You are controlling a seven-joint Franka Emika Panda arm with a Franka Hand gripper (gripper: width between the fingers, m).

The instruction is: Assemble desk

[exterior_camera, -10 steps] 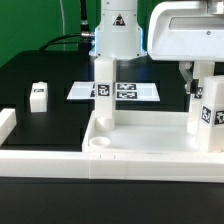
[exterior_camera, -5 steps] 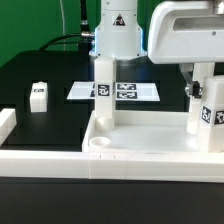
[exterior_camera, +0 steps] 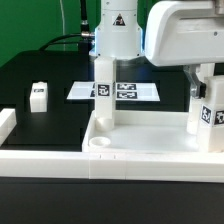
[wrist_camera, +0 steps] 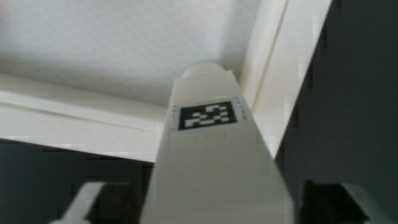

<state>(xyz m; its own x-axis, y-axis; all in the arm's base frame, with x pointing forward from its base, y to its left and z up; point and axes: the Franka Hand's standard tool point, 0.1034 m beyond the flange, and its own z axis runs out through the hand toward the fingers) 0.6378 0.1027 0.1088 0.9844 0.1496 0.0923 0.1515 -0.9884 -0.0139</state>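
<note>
The white tabletop (exterior_camera: 130,160) lies rim-up at the front. Three white tagged legs stand upright in it, one at the exterior view's left (exterior_camera: 103,88) and two at the right (exterior_camera: 206,108). My gripper (exterior_camera: 203,72) hangs directly over one of the right legs. In the wrist view that leg (wrist_camera: 214,130) runs up between my fingers (wrist_camera: 84,204), with a dark gap on each side, so the gripper (wrist_camera: 214,205) is open around it and not touching. The tabletop's floor (wrist_camera: 107,45) shows beyond. A fourth leg (exterior_camera: 39,95) lies loose on the black table at the left.
The marker board (exterior_camera: 128,91) lies flat behind the tabletop. A white border rail (exterior_camera: 7,125) sits at the exterior view's left edge. The robot's base column (exterior_camera: 117,30) stands at the back, with green backdrop beyond.
The gripper body has shifted slightly above one of the right legs. The legs, tabletop and loose leg have not moved.
</note>
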